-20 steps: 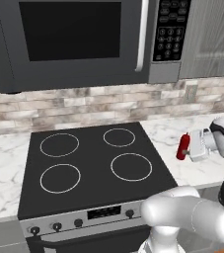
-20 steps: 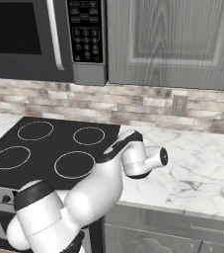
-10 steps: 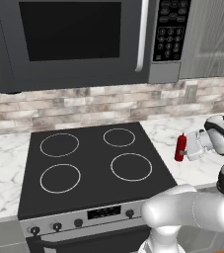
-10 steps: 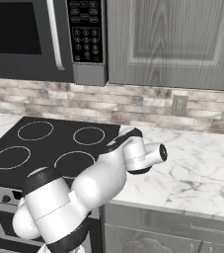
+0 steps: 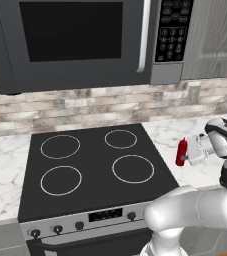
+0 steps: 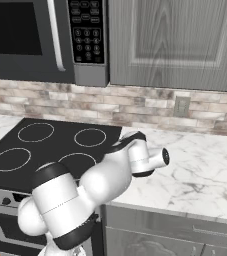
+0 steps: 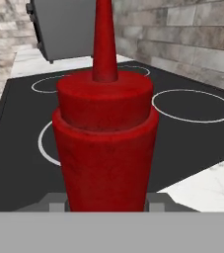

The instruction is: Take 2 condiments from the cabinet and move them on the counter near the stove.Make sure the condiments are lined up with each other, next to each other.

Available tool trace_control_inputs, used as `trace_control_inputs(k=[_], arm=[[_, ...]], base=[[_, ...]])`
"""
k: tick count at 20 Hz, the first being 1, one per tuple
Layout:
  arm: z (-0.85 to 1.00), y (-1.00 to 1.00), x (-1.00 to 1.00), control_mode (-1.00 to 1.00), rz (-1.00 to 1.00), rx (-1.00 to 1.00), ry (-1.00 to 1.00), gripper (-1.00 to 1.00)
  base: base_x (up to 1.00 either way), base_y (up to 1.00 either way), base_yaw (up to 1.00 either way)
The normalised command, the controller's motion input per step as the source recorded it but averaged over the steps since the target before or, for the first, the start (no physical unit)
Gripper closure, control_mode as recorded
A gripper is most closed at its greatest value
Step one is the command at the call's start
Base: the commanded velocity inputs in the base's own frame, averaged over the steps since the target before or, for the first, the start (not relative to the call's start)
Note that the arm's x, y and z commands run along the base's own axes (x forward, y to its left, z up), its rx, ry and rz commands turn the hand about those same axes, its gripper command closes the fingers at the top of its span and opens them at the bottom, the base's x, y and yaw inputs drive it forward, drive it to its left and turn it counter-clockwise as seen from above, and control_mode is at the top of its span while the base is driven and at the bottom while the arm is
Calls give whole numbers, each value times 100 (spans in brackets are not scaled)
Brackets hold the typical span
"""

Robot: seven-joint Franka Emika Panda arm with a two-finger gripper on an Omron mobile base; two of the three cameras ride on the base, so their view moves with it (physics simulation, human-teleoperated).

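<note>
One red bottle [image 5: 181, 152] | unlabelled | claw [image 5: 189, 156] clamped on it | beside stove [image 5: 85, 170]

Stove [image 5: 90, 175] sat in bench [image 5: 200, 172], microwave [image 5: 80, 40] above it, wall cabinet [image 6: 175, 42] to microwave's right. Bottle [image 5: 181, 152] stood upright just right of stove, in hand [image 5: 191, 154].

Red bottle [image 7: 105, 148]; black stove [image 5: 90, 170], white rings; grey-veined white counter [image 6: 205, 170].
</note>
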Motion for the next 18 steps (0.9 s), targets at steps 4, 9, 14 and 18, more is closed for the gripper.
trace_control_inputs(k=[4, 9, 14, 18], arm=[[-20, 0, 7, -100, 3, 0, 0, 100], [-20, 0, 10, -100, 2, 0, 0, 100], [-20, 0, 14, -100, 1, 0, 0, 100], [-16, 0, 11, -100, 0, 0, 0, 100]], base=[[0, 0, 0], [0, 0, 0], [0, 0, 0], [0, 0, 0]])
